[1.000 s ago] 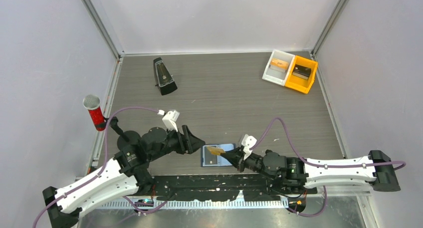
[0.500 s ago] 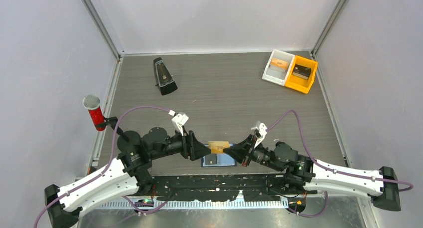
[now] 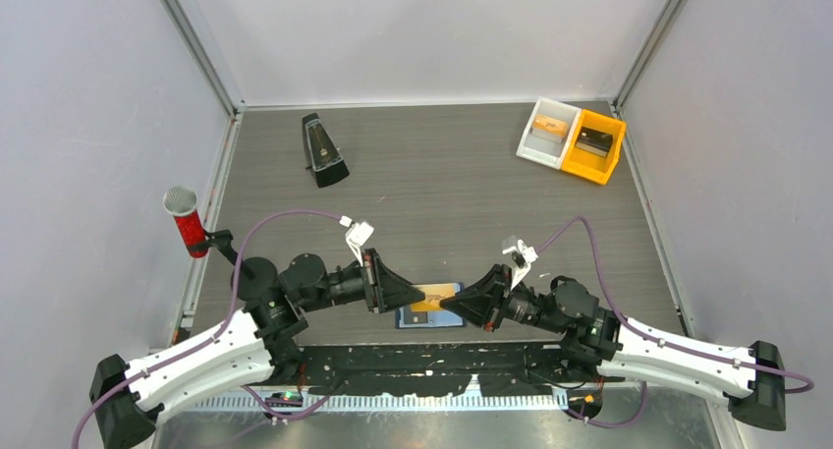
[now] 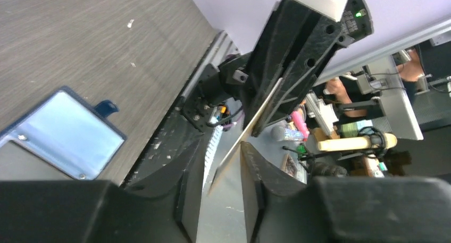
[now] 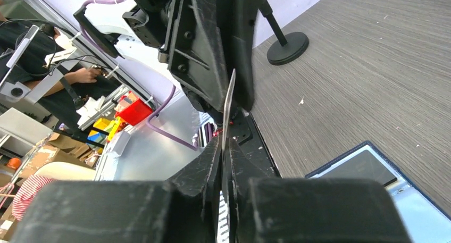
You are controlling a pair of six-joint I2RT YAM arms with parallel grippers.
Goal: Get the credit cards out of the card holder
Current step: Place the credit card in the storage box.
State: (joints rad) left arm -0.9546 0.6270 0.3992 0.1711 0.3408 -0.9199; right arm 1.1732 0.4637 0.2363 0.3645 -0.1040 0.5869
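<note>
The dark navy card holder [image 3: 429, 317] lies open on the table near the front edge, its light blue inside up [image 4: 64, 134] [image 5: 372, 174]. High above it hangs an orange-yellow credit card [image 3: 432, 295], held edge-on between the two arms. My right gripper [image 3: 449, 299] [image 5: 224, 142] is shut on one end of the card [image 5: 230, 99]. My left gripper [image 3: 416, 294] [image 4: 222, 147] faces it, jaws apart around the card's other end [image 4: 250, 127]. The card rests against one finger with a gap to the other. No whitish card shows.
A black metronome [image 3: 322, 149] stands at the back left. A red microphone-like object [image 3: 187, 223] stands at the left edge. White and yellow bins [image 3: 573, 140] holding small items sit at the back right. A round stand base [image 5: 287, 41] rests on the table.
My right gripper lifted the orange-yellow card off the card holder. My left gripper moved right to meet it, and its jaws narrowed around the card's free end.
</note>
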